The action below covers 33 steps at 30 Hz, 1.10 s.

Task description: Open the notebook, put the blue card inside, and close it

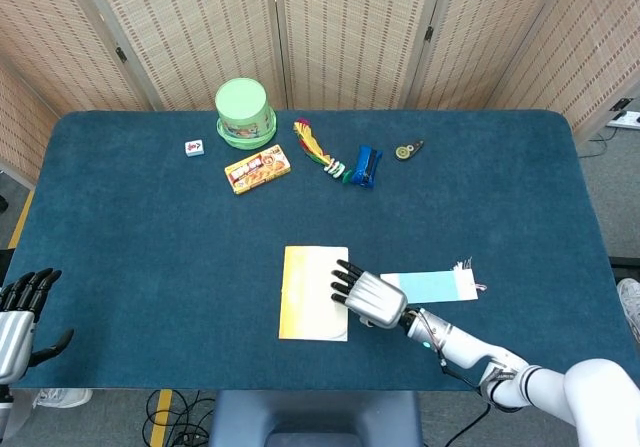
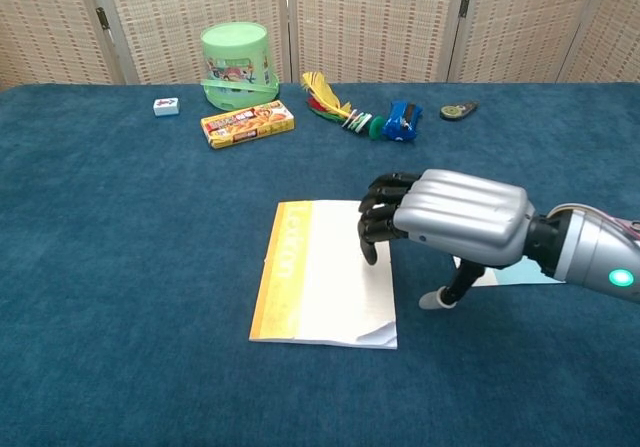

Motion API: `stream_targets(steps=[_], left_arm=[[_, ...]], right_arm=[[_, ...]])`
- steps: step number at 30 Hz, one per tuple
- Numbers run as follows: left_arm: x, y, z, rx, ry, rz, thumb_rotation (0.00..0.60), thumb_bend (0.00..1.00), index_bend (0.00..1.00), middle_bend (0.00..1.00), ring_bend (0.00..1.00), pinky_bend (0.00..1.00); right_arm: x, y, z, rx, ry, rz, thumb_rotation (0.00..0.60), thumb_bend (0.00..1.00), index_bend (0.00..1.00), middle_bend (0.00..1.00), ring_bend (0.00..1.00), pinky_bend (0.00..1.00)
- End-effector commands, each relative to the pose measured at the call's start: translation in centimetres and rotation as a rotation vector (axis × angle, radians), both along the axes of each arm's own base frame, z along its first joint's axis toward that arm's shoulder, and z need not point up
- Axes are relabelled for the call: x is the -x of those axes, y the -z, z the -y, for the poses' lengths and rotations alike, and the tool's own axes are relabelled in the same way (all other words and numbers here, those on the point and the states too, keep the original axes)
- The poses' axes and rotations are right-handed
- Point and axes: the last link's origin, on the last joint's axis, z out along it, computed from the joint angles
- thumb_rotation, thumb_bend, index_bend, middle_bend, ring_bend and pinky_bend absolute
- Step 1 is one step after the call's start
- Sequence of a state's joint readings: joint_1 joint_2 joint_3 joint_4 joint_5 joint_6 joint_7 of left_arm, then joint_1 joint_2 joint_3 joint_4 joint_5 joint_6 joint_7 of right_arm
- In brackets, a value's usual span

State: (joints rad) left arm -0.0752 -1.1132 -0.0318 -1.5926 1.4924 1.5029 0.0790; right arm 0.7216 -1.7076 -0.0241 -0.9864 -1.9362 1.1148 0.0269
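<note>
Here, the blue table [image 1: 150, 267] fills most of both views, backed by woven folding screens [image 1: 350, 27] along its far edge. The notebook [image 1: 308, 297] lies closed and flat near the table's near edge, its orange spine strip on the left and its pale cover facing up; in the chest view one near corner curls up slightly. The right hand [image 2: 450, 217] reaches in from 4 o'clock of the notebook, palm down, with its dark fingers [image 2: 385, 212] curled a little and apart over the notebook's right edge; it holds nothing, and whether the fingertips touch the cover cannot be told. The thumb points down to the cloth just right of the notebook. The blue card [image 1: 432, 286] lies flat on the table at 3 o'clock of the notebook, just behind the right wrist, partly hidden by the hand in the chest view. The left hand [image 1: 20, 312] hangs at the table's near left corner, well apart from everything, fingers loosely spread around nothing.

Toward 12 o'clock, along the far side, sit a green lidded tub [image 1: 244, 113], a yellow snack box [image 1: 257, 168], a bundle of coloured feathers [image 1: 318, 149], a small blue toy [image 1: 366, 165], a small round dark object [image 1: 405, 151], and a tiny white tile [image 1: 194, 147].
</note>
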Motion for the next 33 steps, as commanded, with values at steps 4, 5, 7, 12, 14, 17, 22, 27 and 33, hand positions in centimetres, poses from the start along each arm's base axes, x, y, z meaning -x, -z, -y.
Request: stream_targets(steps=[4,5,7,12,14,17,22,27,33], left_arm=[[0.0,0.0,0.0,0.0,0.001,0.002,0.6,0.28,0.13,0.13,0.11,0.17],[0.0,0.0,0.0,0.0,0.001,0.001,0.6,0.28,0.13,0.13,0.11,0.17],[0.1,-0.1,0.0,-0.004,0.0,0.002,0.6,0.28,0.13,0.13,0.11,0.17],[0.1,-0.1,0.0,-0.005,-0.003,0.002,0.6,0.28,0.13,0.13,0.11,0.17],[0.2,-0.1,0.0,-0.005,-0.007,0.002,0.6,0.28,0.13,0.13,0.11,0.17],[0.3,0.0,0.0,-0.002,-0.011,0.001,0.6,0.28,0.13,0.13,0.11,0.17],[0.3,0.0,-0.1,-0.001,-0.01,0.001,0.6,0.28,0.13,0.13,0.11,0.18],[0.3,-0.1,-0.1,-0.002,-0.011,0.0,0.6,0.28,0.13,0.13,0.11,0.17],[0.4,-0.1,0.0,-0.002,-0.015,0.0,0.6,0.28,0.13,0.13,0.11,0.17]], right_arm=[[-1.0,1.0,0.7,-0.015,-0.027,-0.001,0.6,0.08,0.42,0.32,0.18,0.13],[-1.2,1.1,0.8,-0.015,-0.031,-0.002,0.6,0.08,0.42,0.32,0.18,0.13],[-1.5,1.3,0.9,-0.018,-0.039,-0.005,0.6,0.08,0.42,0.32,0.18,0.13],[-1.9,1.8,1.1,-0.03,-0.054,-0.017,0.6,0.08,0.42,0.32,0.18,0.13],[-1.8,1.7,1.1,-0.031,-0.058,-0.024,0.6,0.08,0.42,0.32,0.18,0.13],[-1.5,1.7,1.2,-0.032,-0.055,-0.038,0.6,0.08,0.42,0.32,0.18,0.13],[-1.5,1.7,1.5,-0.028,-0.05,-0.042,0.6,0.08,0.42,0.32,0.18,0.13],[-1.9,2.0,1.7,-0.028,-0.062,-0.047,0.6,0.08,0.42,0.32,0.18,0.13],[-2.4,2.3,2.0,-0.028,-0.073,-0.055,0.6,0.09,0.42,0.32,0.18,0.13]])
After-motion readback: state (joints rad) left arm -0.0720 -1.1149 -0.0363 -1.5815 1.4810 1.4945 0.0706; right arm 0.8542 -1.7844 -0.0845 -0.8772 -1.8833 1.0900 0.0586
